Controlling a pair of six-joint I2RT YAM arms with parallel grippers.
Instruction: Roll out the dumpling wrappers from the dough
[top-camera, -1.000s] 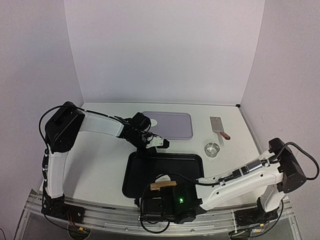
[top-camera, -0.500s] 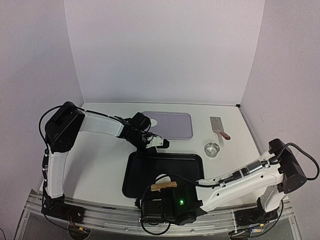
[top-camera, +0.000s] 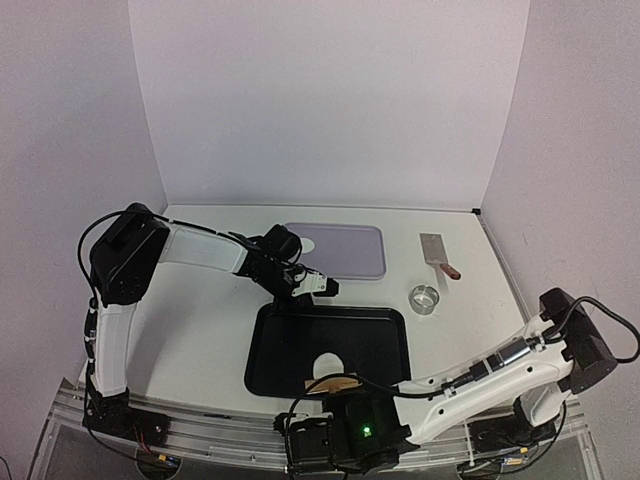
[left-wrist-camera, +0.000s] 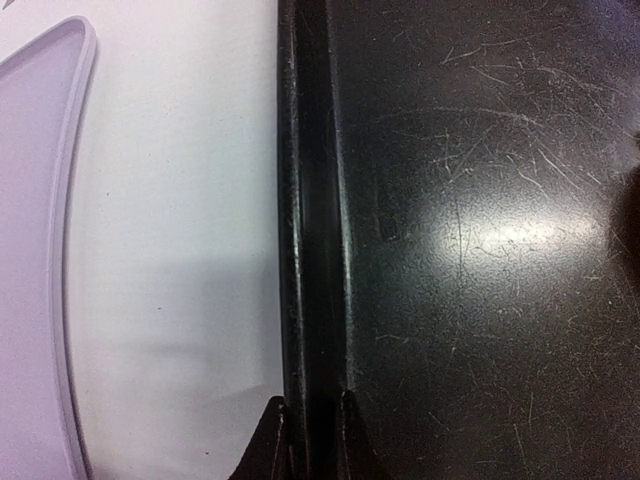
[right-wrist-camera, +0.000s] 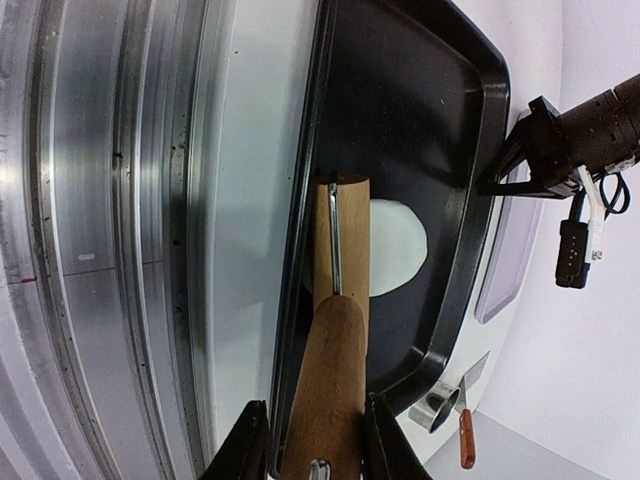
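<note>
1. Along the far rim of the scratched black rectangular metal tray (left-wrist-camera: 310, 250): clamped by the left gripper (left-wrist-camera: 312, 445), narrowed right down onto the raised edge. Likely done to pin the tray to the white desk (left-wrist-camera: 180, 250) against the push of rolling.
2. Near the tray's front edge, held in the right gripper (right-wrist-camera: 315, 440): a light-brown wooden rolling pin (right-wrist-camera: 335, 330), clasped around its handle (jaws partly apart to fit it) and pointing into the tray.
3. Flat on the tray floor, front middle: one thin white round dumpling wrapper (right-wrist-camera: 395, 245), partly covered by the pin's far end in the right wrist view.
4. Judged as mid-rolling, with the pin low over the wrapper's edge. Cannot tell whether pressing on the dough or just above it.
5. Parked beyond the tray, well apart from the work: a pale lavender rounded rectangular mat (top-camera: 340, 250), a small shiny steel ring (top-camera: 425, 298) and a flat steel scraper with a red-brown handle (top-camera: 438, 255). Presumably set aside as tools for other stages.
6. Worth watching: a thin disc sticking to the pin or the tray floor, and tearing.
</note>
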